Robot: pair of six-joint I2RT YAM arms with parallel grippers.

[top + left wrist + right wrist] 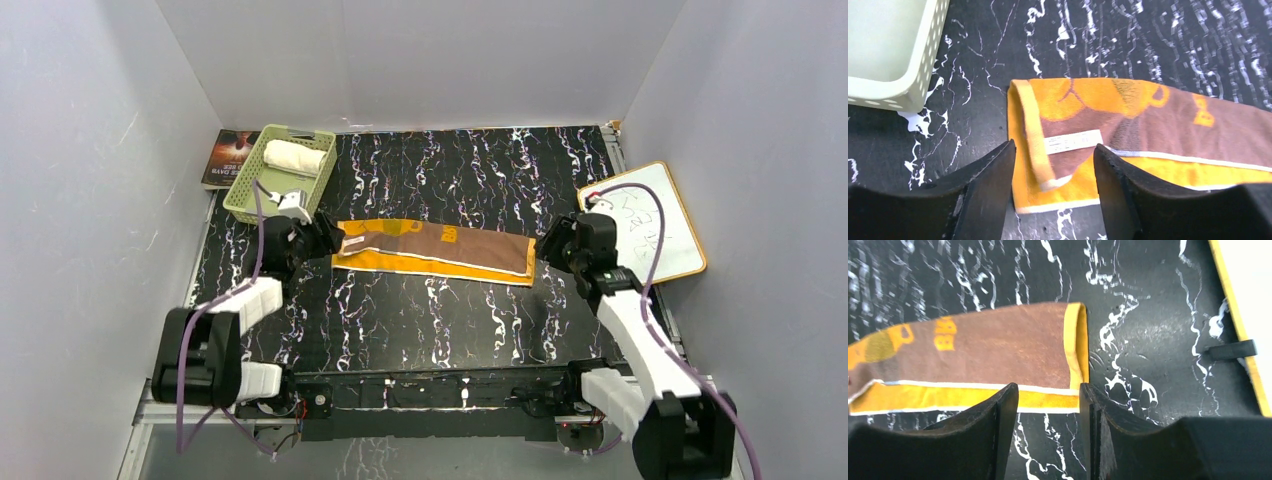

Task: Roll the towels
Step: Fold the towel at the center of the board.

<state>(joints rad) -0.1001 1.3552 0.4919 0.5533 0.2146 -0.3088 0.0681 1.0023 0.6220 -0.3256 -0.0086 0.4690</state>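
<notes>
The cream towel is seemingly already rolled in the basket. The brown towel is laid flat, unrolled, between the left gripper and right gripper, both spread open.

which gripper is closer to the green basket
Left. The left gripper is at the brown towel's left end, close to the green basket's near corner; the right gripper is at the towel's opposite end, beside the whiteboard.
</notes>
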